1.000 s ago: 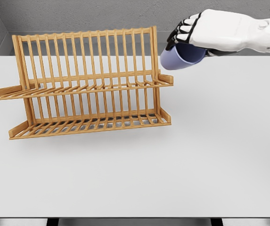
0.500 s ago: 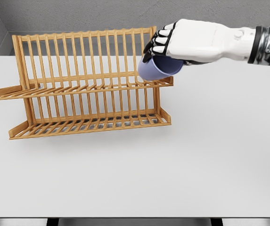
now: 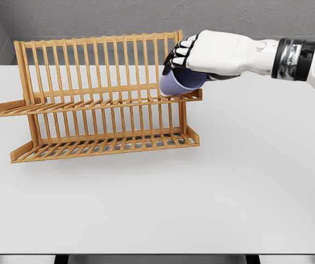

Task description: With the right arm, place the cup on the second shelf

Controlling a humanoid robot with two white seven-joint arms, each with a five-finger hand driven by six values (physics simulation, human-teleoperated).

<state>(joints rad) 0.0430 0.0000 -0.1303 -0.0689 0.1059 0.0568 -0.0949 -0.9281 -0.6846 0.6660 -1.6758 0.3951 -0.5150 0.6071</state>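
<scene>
- Your right hand point(image 3: 201, 52) has its fingers point(image 3: 180, 54) curled over the lilac cup point(image 3: 179, 83), gripping it from above.
- The cup hangs tilted at the right end of the wooden rack's point(image 3: 99, 99) upper shelf point(image 3: 91, 102), against its slats.
- The rack stands on the white table point(image 3: 228, 181).

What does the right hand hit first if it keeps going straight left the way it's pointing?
Most likely the wooden rack: the right hand, shut on the blue cup, points left over the right end of the upper shelf, so the cup or the knuckles would meet the upright slats. Depth is uncertain from one view.
</scene>
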